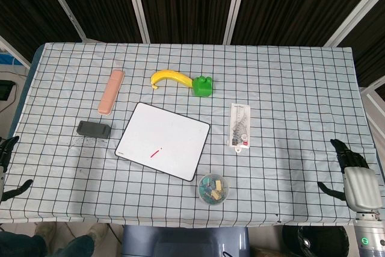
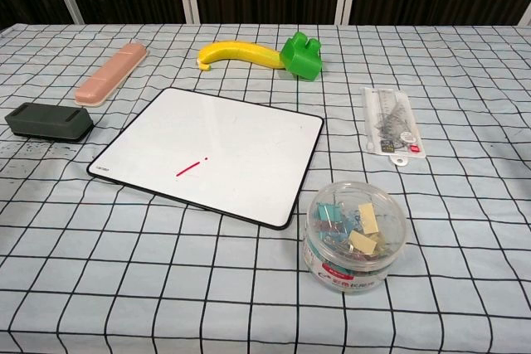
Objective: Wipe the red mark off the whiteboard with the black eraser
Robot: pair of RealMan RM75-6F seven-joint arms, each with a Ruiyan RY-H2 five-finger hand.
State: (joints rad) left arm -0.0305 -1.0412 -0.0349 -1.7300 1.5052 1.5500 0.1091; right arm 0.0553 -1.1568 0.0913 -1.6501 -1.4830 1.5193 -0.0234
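The white whiteboard (image 1: 171,130) (image 2: 232,134) lies flat near the table's middle, with a short red mark (image 1: 156,153) (image 2: 191,167) close to its front edge. Just left of the board, the black eraser (image 1: 94,129) (image 2: 48,121) rests on the checked cloth, untouched. My left hand (image 1: 7,167) shows only partly at the left edge of the head view, fingers apart and holding nothing. At the table's front right corner my right hand (image 1: 354,173) also has its fingers spread and is empty. Both hands are far from the eraser. The chest view shows neither hand.
A pink case (image 1: 110,91) (image 2: 111,73) lies behind the eraser. A banana (image 1: 170,77) (image 2: 236,54) and a green brick (image 1: 203,85) (image 2: 302,55) sit behind the board. A ruler pack (image 1: 239,126) (image 2: 392,120) lies to its right; a tub of clips (image 1: 215,188) (image 2: 355,235) stands in front.
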